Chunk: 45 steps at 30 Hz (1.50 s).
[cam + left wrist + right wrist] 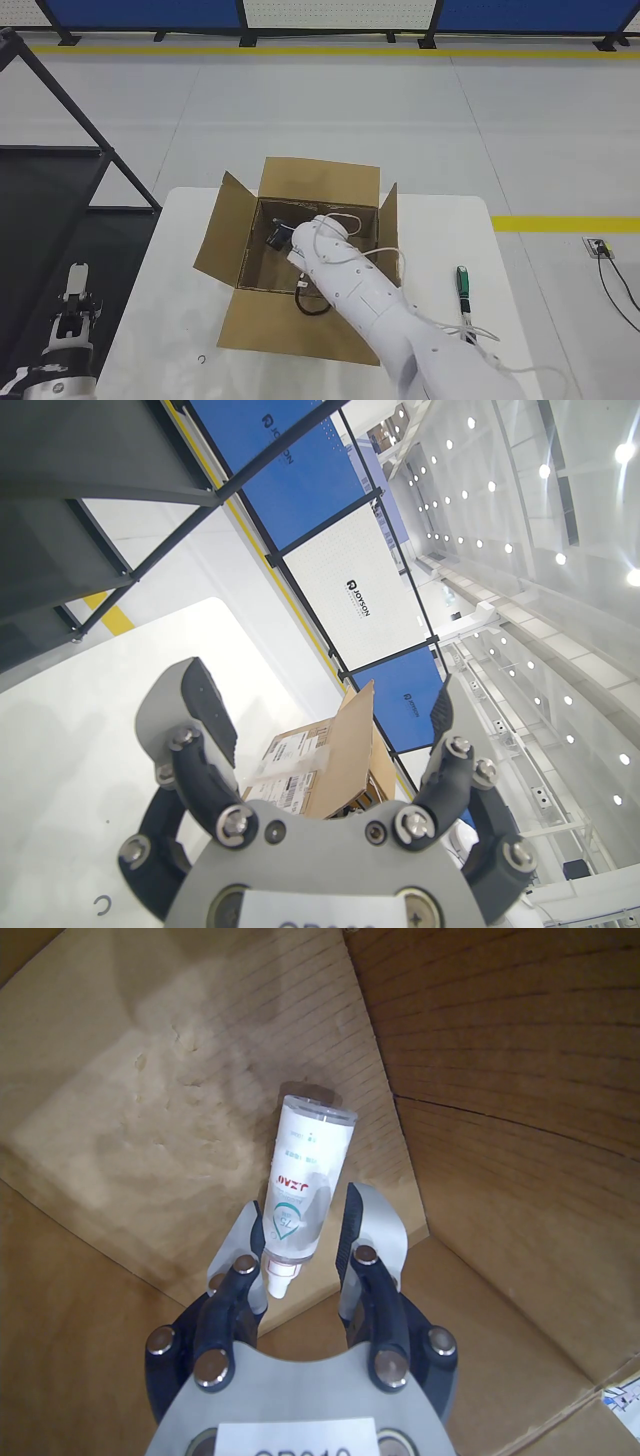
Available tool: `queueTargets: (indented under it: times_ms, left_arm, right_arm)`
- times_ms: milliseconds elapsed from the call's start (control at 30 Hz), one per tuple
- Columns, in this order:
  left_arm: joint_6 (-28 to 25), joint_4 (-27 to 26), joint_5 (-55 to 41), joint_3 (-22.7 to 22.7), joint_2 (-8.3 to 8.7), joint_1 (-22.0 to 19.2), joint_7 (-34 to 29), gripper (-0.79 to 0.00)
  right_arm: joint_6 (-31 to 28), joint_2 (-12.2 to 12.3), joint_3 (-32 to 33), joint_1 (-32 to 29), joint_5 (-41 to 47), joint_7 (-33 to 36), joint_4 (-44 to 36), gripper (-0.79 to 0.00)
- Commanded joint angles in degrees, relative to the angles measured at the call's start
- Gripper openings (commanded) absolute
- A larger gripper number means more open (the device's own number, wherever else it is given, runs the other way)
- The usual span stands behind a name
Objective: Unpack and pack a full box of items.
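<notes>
Centrally in the top view, the open cardboard box (320, 180) stands on the white worktop (170, 300) with its flaps folded outward, and the right arm reaches down into it. Inside, the right claw (302, 1200) is spread and straddles a white labelled bottle (307, 1153) lying on the box floor near a corner. One finger (252, 1228) sits just beside the bottle; the other stands apart from it. At lower left, the left claw (75, 300) hangs beside the worktop's edge, spread wide and holding nothing. A green-handled tool (462, 283) lies right of the box.
</notes>
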Motion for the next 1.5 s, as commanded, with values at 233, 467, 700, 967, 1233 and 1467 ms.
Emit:
queueTargets:
  times_ms: [233,467,700,967,1233,1467]
  left_arm:
    - [0.00,0.00,0.00,0.00,0.00,0.00,0.00,0.000]
    - [0.00,0.00,0.00,0.00,0.00,0.00,0.00,0.000]
    - [0.00,0.00,0.00,0.00,0.00,0.00,0.00,0.000]
    - [0.00,0.00,0.00,0.00,0.00,0.00,0.00,0.000]
    - [0.00,0.00,0.00,0.00,0.00,0.00,0.00,0.000]
    - [0.00,0.00,0.00,0.00,0.00,0.00,0.00,0.000]
  right_arm:
    - [-0.05,0.35,1.43,1.50,0.63,-2.41,-1.02,-0.397]
    - [1.76,0.55,2.11,2.48,-0.05,-3.16,-3.79,-0.336]
    - [5.16,1.63,3.51,2.30,-0.47,-1.67,-10.21,-0.308]
    - [14.07,5.84,5.75,-0.30,-5.12,3.89,-25.37,-0.191]
    - [23.79,17.11,15.02,-13.09,-22.09,18.93,-61.70,-0.105]
    - [20.49,25.21,30.52,-33.50,-41.39,28.16,-95.78,0.000]
